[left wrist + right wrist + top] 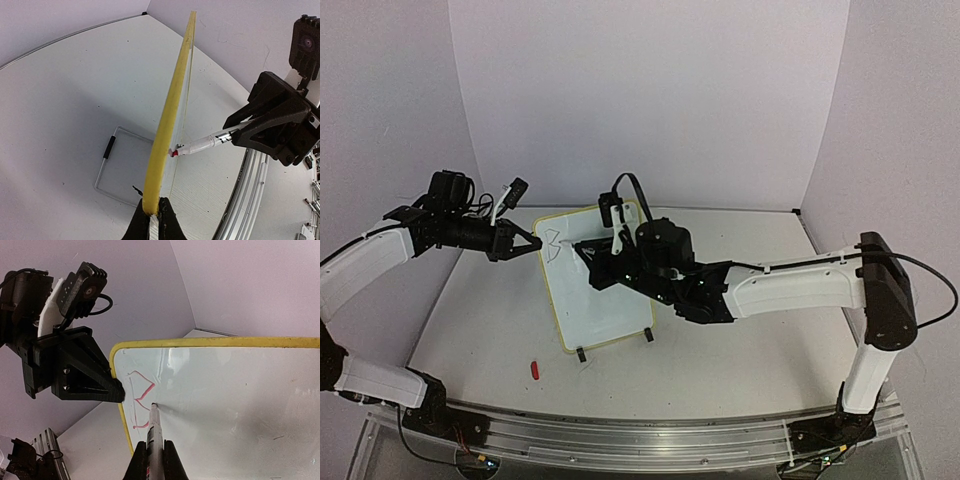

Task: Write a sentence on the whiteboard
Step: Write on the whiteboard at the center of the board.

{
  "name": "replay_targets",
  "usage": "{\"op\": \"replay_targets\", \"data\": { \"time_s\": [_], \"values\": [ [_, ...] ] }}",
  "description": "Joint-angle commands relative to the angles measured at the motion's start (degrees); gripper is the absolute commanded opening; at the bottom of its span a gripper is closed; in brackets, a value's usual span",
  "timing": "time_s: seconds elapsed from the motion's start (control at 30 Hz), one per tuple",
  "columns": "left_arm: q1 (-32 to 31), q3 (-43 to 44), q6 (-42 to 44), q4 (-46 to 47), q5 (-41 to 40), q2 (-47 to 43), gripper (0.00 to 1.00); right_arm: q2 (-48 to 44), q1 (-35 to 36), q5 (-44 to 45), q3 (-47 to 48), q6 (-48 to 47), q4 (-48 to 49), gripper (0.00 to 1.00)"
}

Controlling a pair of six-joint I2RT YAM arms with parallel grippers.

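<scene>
The whiteboard (610,305), white with a yellow rim, stands tilted on two black feet mid-table. My left gripper (533,244) is shut on its upper left rim; in the left wrist view the yellow rim (172,100) runs edge-on out of my gripper (153,212). My right gripper (588,252) is shut on a marker (156,432) whose tip touches the board (225,390). Of the sentence, only a red letter "B" (141,400) shows, at the top left corner. The marker (202,144) and its red tip also show in the left wrist view.
A red marker cap (534,370) lies on the table near the front left. A wire frame with a black sleeve (108,147) lies on the table behind the board. Purple walls enclose the table. A metal rail (620,440) runs along the near edge.
</scene>
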Motion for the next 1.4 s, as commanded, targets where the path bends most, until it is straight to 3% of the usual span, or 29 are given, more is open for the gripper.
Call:
{"op": "replay_targets", "data": {
  "time_s": [0.0, 0.97, 1.37],
  "values": [
    [-0.46, -0.7, 2.05, -1.21, -3.3, 0.66, 0.0, -0.03, -0.52, 3.38, 1.43, 0.74, 0.14, 0.0],
    [-0.62, -0.64, 2.1, -1.11, -3.33, 0.74, 0.0, -1.4, -0.47, 3.49, -3.76, 3.79, -0.81, 0.0],
    [-0.63, -0.62, 2.2, -1.17, -3.42, 0.78, 0.0, -1.92, -0.44, 4.27, -3.5, 3.82, 5.07, 0.0]
  ]
}}
